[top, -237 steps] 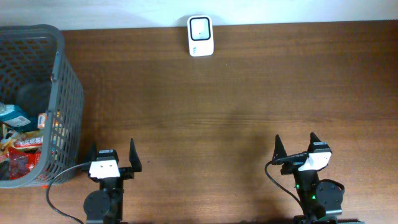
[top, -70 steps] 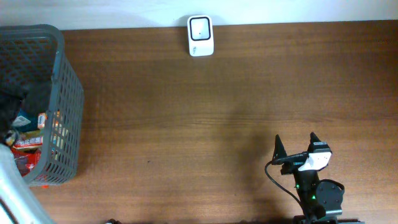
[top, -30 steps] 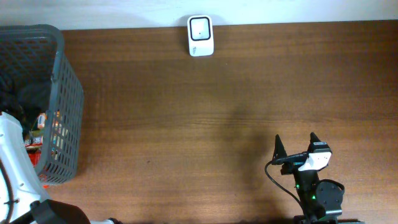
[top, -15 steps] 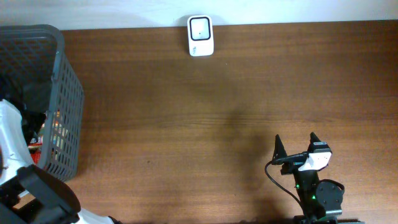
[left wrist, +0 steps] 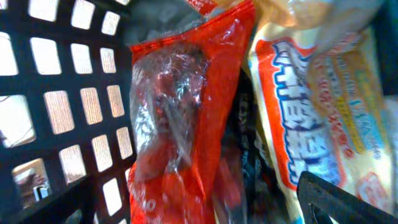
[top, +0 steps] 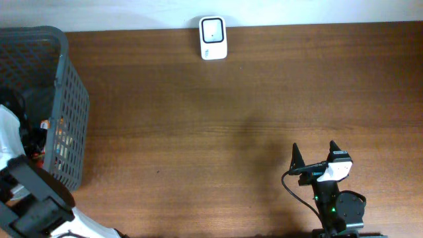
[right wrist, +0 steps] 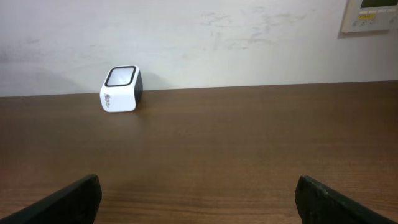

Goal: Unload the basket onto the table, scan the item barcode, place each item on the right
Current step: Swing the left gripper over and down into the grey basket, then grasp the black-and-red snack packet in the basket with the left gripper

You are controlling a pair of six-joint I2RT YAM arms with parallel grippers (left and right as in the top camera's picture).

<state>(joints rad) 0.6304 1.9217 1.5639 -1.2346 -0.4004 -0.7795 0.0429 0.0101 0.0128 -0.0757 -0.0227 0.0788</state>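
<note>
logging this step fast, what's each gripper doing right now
left gripper: open, holding nothing, inside the basket facing a red packet
right gripper: open, empty, above the table

So the basket (top: 69,99) sits at the far left of the table (top: 231,132) with the left arm (top: 14,165) down inside it, one snack bag (left wrist: 180,124) in there just left of another bag (left wrist: 311,106), the scanner (top: 213,38) back-middle, and the right gripper (top: 314,147) front right.
</note>
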